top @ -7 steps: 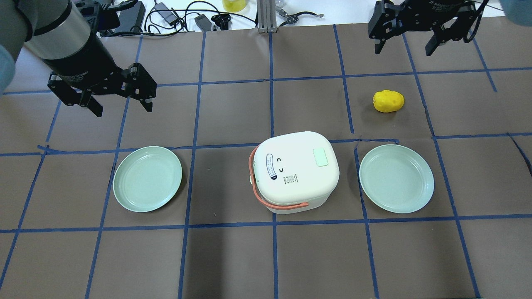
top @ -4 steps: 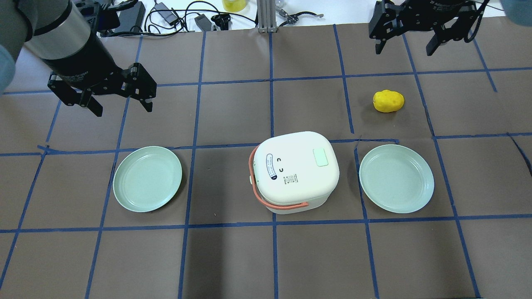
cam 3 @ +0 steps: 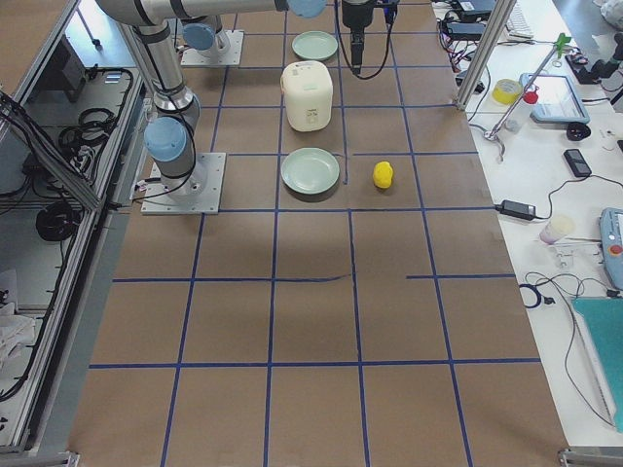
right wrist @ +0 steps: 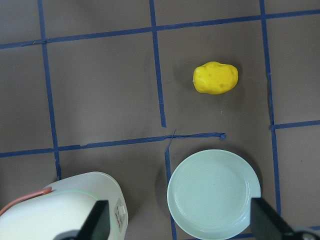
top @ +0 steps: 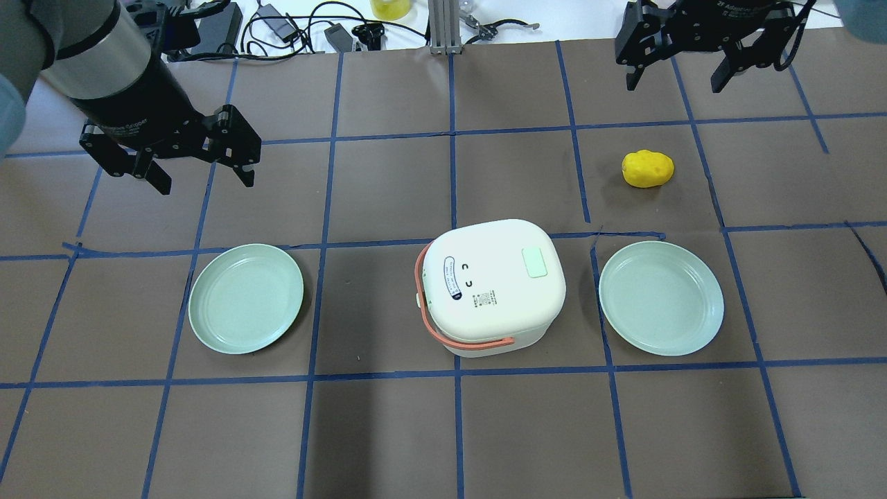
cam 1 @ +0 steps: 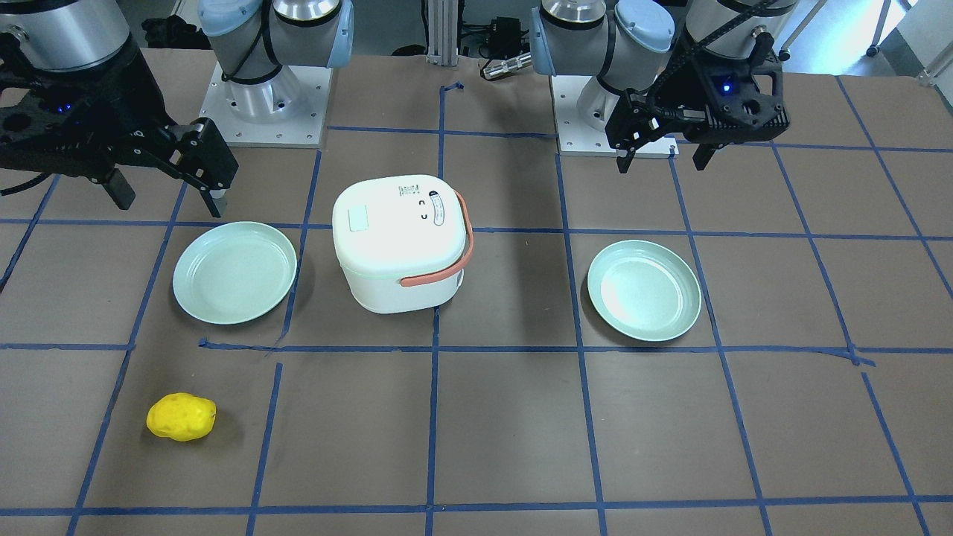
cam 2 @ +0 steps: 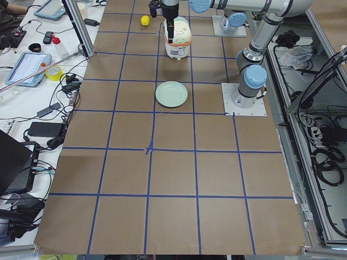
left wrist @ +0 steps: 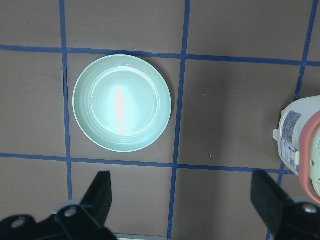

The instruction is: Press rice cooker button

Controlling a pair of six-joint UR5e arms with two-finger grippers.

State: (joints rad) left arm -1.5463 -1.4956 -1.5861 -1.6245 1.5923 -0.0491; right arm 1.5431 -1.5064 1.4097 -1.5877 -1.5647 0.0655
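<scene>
The white rice cooker (top: pixel 493 284) with a salmon handle stands closed at the table's middle, with a pale green button (top: pixel 536 263) on its lid. It also shows in the front view (cam 1: pixel 398 242), where the button (cam 1: pixel 359 219) is on the lid's left. My left gripper (top: pixel 206 181) hovers open and empty, far back-left of the cooker. My right gripper (top: pixel 672 84) hovers open and empty, far back-right of it. In the left wrist view the cooker (left wrist: pixel 305 145) shows at the right edge. In the right wrist view it (right wrist: pixel 65 207) is at the bottom left.
A pale green plate (top: pixel 246 298) lies left of the cooker and another (top: pixel 660 298) lies right of it. A yellow potato-like object (top: pixel 647 168) lies behind the right plate. Cables and adapters (top: pixel 291 28) lie along the table's far edge.
</scene>
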